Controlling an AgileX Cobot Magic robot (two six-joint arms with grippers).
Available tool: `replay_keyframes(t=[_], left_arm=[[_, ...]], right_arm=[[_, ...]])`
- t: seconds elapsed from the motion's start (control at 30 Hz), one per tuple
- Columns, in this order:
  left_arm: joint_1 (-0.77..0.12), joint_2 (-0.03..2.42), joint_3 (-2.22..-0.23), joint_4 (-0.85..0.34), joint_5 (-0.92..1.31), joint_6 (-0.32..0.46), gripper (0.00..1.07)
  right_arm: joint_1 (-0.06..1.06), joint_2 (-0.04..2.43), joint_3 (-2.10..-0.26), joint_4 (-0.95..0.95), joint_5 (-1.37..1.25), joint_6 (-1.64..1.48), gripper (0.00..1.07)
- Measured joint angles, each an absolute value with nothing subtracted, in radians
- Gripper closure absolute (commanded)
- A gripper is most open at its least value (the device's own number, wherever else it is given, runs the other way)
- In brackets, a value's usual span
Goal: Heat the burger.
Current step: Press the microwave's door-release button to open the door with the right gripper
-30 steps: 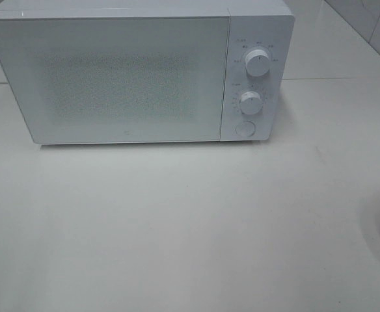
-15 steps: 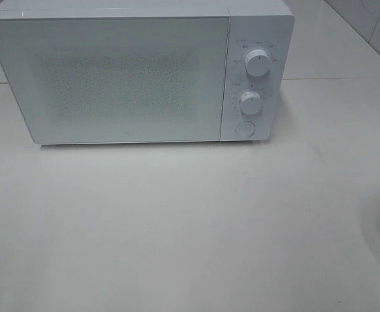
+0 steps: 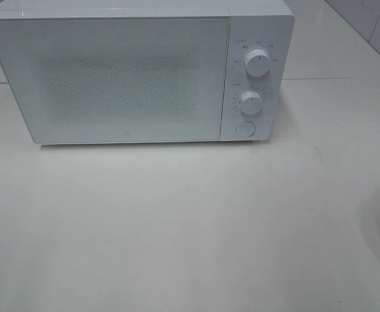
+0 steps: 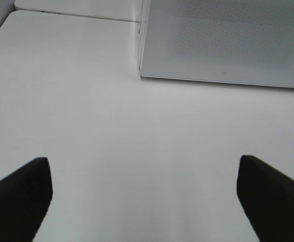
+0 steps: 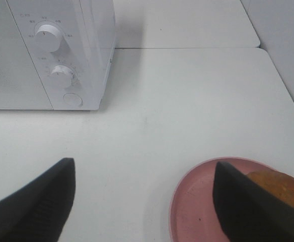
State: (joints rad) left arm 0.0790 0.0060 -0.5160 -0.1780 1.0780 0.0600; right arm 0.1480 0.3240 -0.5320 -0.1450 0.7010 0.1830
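Right wrist: golden-brown bun burger [image 5: 283, 185] on round pink plate [image 5: 195, 214] | boxy white microwave [image 3: 122, 78] door shut | left hand [image 4: 144, 201], right hand [image 5: 142, 201]: both apart, empty

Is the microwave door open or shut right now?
Shut. In the exterior high view the microwave door sits flush with the control panel, with no gap along its edge and none of the inside exposed.

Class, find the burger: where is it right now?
The burger sits on the pink plate at the right side of the table, apart from the microwave. The right wrist view shows it partly behind one of the fingers.
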Motion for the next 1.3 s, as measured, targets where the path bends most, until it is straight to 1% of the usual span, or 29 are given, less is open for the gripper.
replay_keyframes(t=[0.77, 1.3], left_arm=[[0.079, 0.006, -0.516, -0.178, 1.078, 0.060, 0.16], [0.079, 0.006, -0.516, -0.178, 1.078, 0.060, 0.16]], right_arm=[[0.148, 0.581, -0.531, -0.144, 0.509, 0.183, 0.36], [0.148, 0.729, -0.531, -0.171, 0.287, 0.184, 0.36]])
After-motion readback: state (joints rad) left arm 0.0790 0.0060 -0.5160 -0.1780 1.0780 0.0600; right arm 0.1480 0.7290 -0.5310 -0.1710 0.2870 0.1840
